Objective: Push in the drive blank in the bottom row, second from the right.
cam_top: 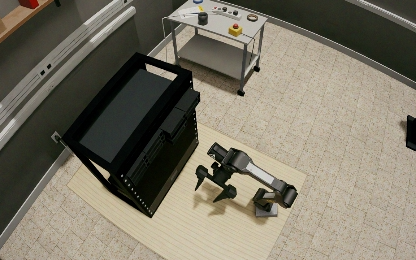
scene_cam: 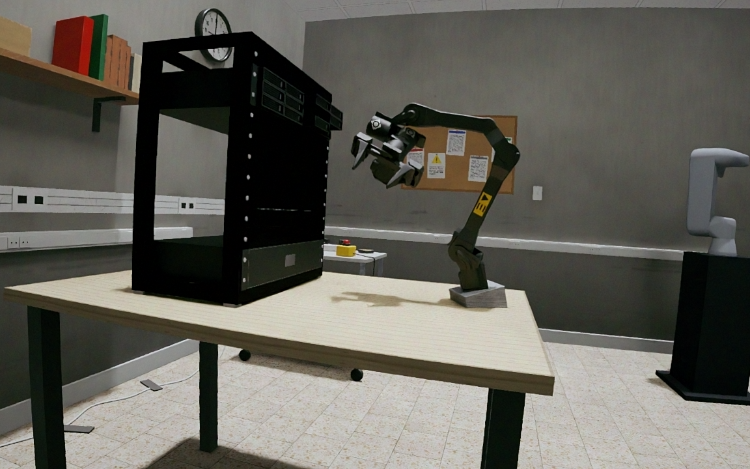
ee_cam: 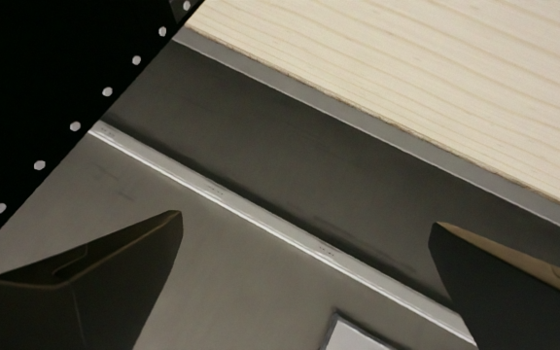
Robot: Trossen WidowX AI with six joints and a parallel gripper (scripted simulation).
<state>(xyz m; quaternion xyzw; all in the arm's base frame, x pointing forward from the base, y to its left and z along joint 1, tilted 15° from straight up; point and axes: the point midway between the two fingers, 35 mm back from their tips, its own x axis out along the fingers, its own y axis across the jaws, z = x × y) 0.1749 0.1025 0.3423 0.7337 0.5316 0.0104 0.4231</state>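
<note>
We see a pale wooden surface [scene_cam: 331, 326] on dark legs. Directly on it stand the black rack [scene_cam: 236, 174] toward one end and the arm's grey base [scene_cam: 497, 297] near the other.

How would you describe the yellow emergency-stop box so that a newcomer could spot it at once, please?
Past the wooden table stands a grey wheeled cart. On its top, near the front edge, sits the box: the largest yellow item there, topped by a red button.
</note>
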